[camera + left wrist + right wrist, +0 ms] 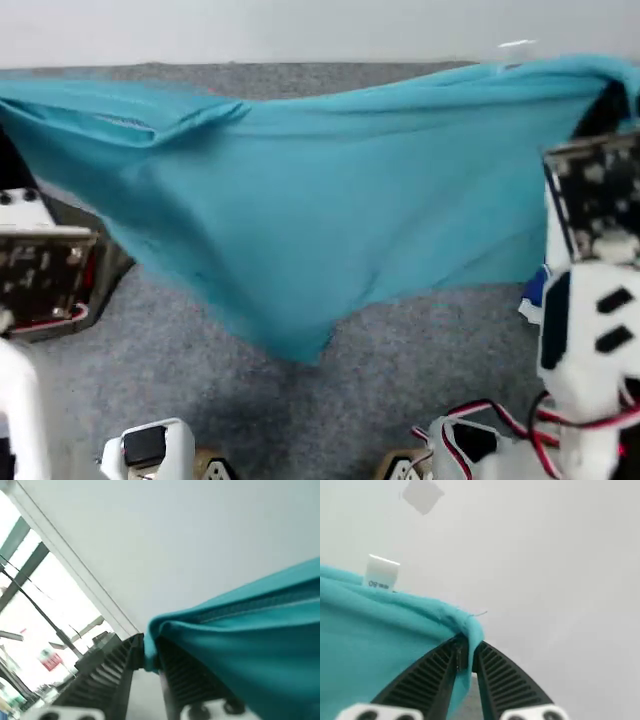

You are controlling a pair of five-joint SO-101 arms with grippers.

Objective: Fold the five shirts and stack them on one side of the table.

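I hold the shirt [320,200] stretched in the air above the table [420,380]. In the high view it spans from 9 o'clock to 3 o'clock. The left gripper [150,652] pinches one end of the top edge. The right gripper [465,650] pinches the other end, near the label [382,572]. Both sets of jaws are pressed onto fabric. I judge that this two-point hold spreads the cloth for laying flat. The middle sags toward 6 o'clock, so lowering probably calls for more tension first.

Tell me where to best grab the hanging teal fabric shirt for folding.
On the teal fabric shirt, probably the drooping lower tip, pinched from below: the left gripper and right gripper clamp its top edge, so it sags to one free point.
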